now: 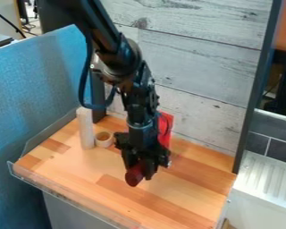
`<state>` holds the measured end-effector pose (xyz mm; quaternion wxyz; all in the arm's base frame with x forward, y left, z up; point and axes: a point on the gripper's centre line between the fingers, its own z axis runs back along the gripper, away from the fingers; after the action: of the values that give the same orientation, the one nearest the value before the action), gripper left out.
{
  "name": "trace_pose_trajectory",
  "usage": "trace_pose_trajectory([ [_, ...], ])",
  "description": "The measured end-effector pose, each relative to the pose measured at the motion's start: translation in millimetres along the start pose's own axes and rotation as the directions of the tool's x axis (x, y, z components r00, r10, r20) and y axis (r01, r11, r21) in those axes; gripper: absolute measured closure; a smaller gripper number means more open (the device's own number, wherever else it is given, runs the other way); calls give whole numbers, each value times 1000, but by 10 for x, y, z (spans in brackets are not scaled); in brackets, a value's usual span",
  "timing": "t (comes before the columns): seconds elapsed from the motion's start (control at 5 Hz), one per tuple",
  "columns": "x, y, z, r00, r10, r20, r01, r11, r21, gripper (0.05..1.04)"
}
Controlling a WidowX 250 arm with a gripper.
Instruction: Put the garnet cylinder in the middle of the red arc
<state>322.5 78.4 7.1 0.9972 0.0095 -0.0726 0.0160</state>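
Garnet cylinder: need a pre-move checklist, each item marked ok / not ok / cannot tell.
1. Garnet cylinder in the pincer: ok, its end sticks out at the tips.
2. Cylinder in the middle of the arc: not ok, it is nearer the camera than the red piece, presumably the arc.
3. Arc's middle in sight: not ok, the arm covers part of the red piece.
4. Cylinder off the wooden surface: cannot tell.
5. White cylinder upright and away from the pincer: ok.
6. Gap between the small pale ring and the arm: cannot tell.
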Motion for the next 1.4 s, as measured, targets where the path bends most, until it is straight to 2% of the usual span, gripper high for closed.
trace_pose_trajectory([
  [0.2,122,11,238,991,137,5,-137,991,-7,560],
  [0.4,216,16,362,949,314,21,-314,949,-21,560],
  [0.6,367,21,523,896,443,25,-442,896,-45,560],
  [0.8,444,57,623,835,549,30,-548,836,-38,560],
  [1.0,566,118,697,757,653,42,-652,758,-26,560],
  [1.2,702,158,678,663,748,29,-748,663,-22,560],
  [1.4,836,186,586,541,841,15,-841,541,-7,560],
])
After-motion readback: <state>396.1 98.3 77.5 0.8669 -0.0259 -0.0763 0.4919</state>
